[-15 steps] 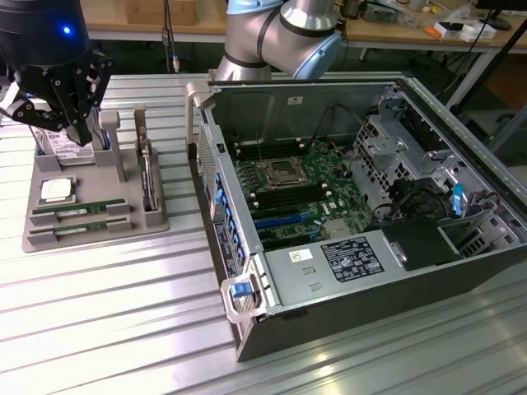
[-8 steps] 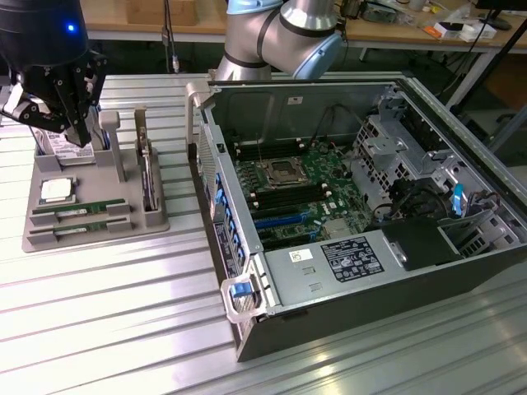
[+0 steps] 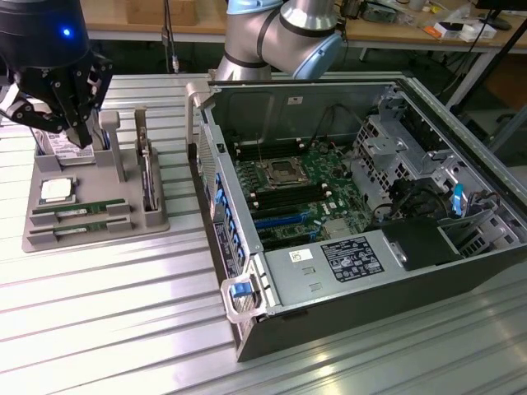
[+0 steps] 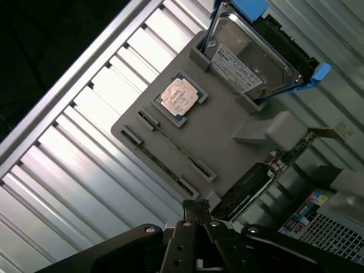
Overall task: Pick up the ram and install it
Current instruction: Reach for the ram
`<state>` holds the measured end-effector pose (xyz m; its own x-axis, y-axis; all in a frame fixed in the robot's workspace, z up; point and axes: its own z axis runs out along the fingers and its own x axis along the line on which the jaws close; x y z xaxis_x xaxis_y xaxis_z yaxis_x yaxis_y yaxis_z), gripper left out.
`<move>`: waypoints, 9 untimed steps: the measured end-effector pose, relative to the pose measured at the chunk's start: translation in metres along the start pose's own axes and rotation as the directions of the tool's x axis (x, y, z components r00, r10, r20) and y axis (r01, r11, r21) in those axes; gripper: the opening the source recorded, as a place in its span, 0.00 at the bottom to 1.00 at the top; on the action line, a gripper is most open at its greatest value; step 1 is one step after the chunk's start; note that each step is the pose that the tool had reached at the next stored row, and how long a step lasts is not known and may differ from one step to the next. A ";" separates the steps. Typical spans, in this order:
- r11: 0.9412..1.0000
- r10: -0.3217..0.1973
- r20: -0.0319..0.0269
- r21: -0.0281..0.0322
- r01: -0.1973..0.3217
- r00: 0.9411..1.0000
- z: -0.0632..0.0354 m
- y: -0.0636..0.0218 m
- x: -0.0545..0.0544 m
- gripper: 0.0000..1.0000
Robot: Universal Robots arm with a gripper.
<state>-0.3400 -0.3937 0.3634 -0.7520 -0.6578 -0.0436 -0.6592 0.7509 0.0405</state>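
On a slatted metal table (image 3: 123,321), toward the exterior view's left, a gray tray (image 3: 92,186) of computer parts. Over the tray's far end, hanging from the arm (image 3: 280,33), the black gripper (image 3: 82,136) (image 4: 196,207), with fingers drawn together and clasping nothing. Directly behind the fingertips in the exterior view, a hard drive (image 3: 56,148) propped in a blue carrier. Nearer the camera, flat in a square recess, a silver processor (image 3: 57,189). Nearer again, along the tray's front edge, the ram (image 3: 78,209) (image 4: 173,145): a green stick standing on its long edge in a slot, with a second stick (image 3: 82,227) just beside and parallel. Both untouched and well apart from the gripper, with the processor between them and the drive. Along the tray's side toward the exterior view's right, upright gray posts (image 3: 115,148) and an expansion card (image 3: 148,177) standing on edge. Just beside the tray, further to the exterior view's right, an open computer case (image 3: 370,280) lying on its side, with the green board (image 3: 288,185) exposed. On that board, rows of black and blue memory slots (image 3: 284,200) near a processor socket (image 3: 276,171). Around them, black cables (image 3: 403,197) and a metal drive cage (image 3: 387,144). Between tray and board, the case's raised wall (image 3: 210,181). At the case's near corner, a blue latch (image 3: 239,288).
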 end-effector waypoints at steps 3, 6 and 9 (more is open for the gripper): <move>0.998 0.055 0.002 0.002 -0.055 0.998 0.0008 0.0000 0.000 0.11; 0.992 0.123 0.005 0.005 -0.123 0.992 0.0016 -0.0001 0.000 0.11; 0.978 0.208 0.009 0.008 -0.208 0.978 0.0019 -0.0001 0.000 0.11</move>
<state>-0.3400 -0.3937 0.3615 -0.8723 -0.4870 -0.0437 -0.4886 0.8716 0.0405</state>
